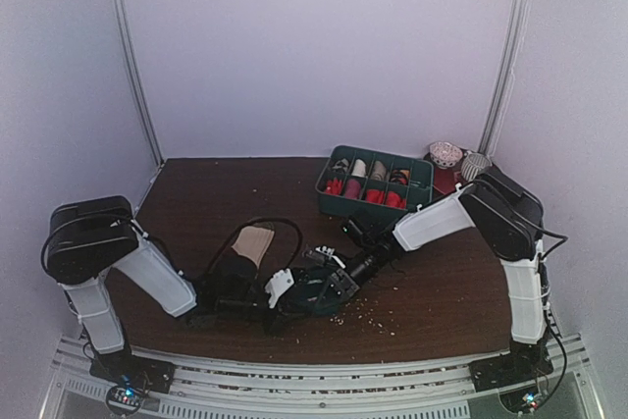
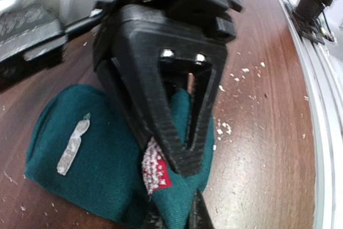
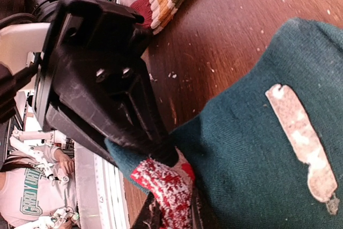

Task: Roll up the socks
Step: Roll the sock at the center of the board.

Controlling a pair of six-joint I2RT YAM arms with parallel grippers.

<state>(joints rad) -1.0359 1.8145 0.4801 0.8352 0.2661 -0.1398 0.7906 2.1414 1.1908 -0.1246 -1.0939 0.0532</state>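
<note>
Top external view has both arms reaching low over the dark worktop and meeting near its front middle. On the left, the left fingers are pressed together on the edge of the dark teal sock. They pinch the fabric right beside a red-and-white speckled patch; I cannot tell whether that patch is part of the sock. The striped sock, beige with brown, maroon and cream bands, lies flat near and behind the left fingers, and neither arm touches it. The teal sock spreads flat on the wood away from both sets of fingers, with a pale worn strip on its upper face. From the opposite side the right fingers come in tip to tip with the left ones and also clamp the teal edge at the speckled patch. White crumbs lie scattered on the wood around the fingers. Well behind the right fingers stands a green compartment box holding red bundles. Beyond it, two pale patterned balls sit in the back corner.
</note>
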